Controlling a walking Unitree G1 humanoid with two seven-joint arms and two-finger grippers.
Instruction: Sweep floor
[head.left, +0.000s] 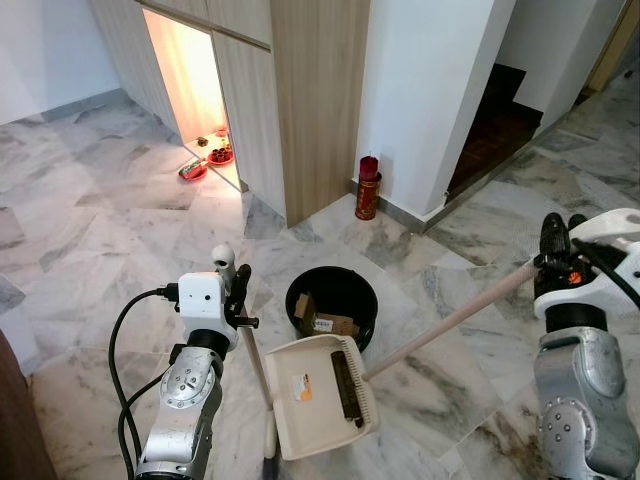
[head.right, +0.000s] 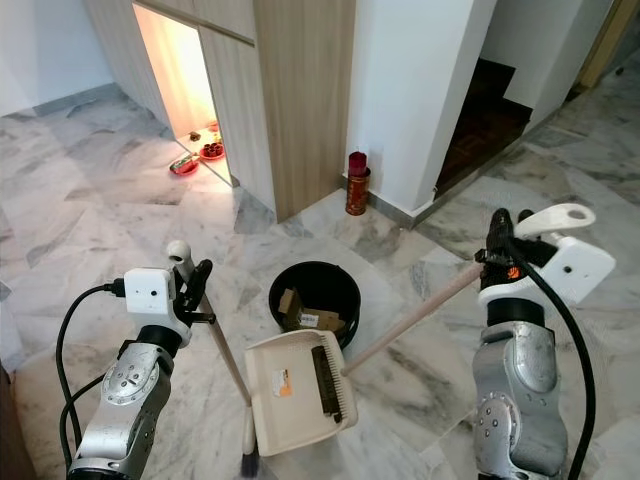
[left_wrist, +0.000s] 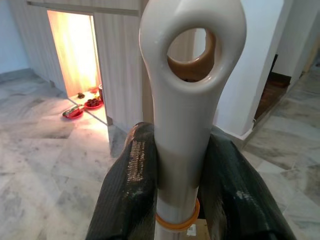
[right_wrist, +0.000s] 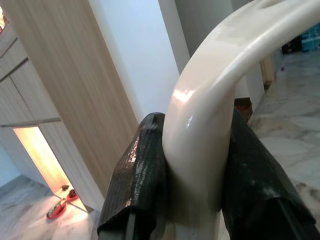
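The left gripper (left_wrist: 182, 185) clamps its 2 fingers (left_wrist: 132, 175) on the cream broom handle (left_wrist: 187, 100), standing near-upright beside the black bin (head.left: 330, 300). The right gripper (right_wrist: 192, 170) squeezes the dustpan handle (right_wrist: 225, 65) (long pole sloping down), whose cream dustpan (head.left: 315, 395) is held tilted above the marble floor (head.left: 110, 240), against the bin's near rim.

Both silver arms reach forward, bent at the elbow. The left gripper (left_wrist: 182, 185) and right gripper (right_wrist: 192, 175) each clamp a pale handle.
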